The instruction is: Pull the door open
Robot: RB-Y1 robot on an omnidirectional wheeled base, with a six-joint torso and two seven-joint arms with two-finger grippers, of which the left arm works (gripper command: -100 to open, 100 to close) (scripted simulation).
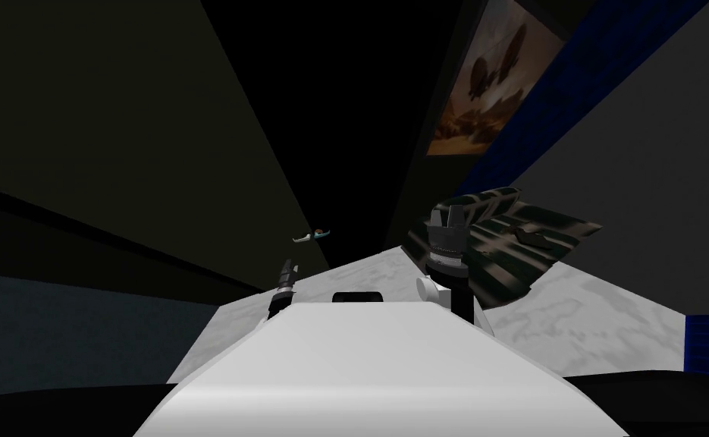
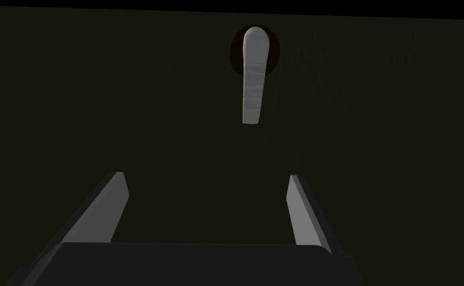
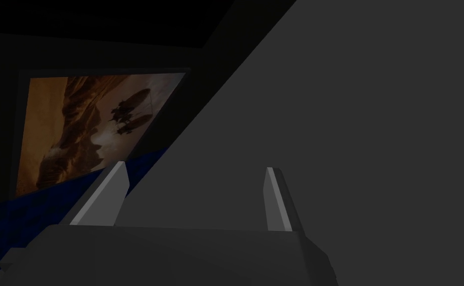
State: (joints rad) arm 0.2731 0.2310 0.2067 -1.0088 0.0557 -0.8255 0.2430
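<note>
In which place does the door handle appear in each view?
Head view: door handle, probably the small pale shape beyond the left gripper.
Left wrist view: door handle on the dark door, ahead of that gripper's open fingers.
Right wrist view: not in it.
Shared landmark: the left gripper.

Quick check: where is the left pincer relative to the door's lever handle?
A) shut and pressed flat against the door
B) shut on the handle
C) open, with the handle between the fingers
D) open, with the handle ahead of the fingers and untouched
D: the left pincer stands open, and the light grey lever handle on the dark door lies beyond its fingertips, touching neither.
</note>
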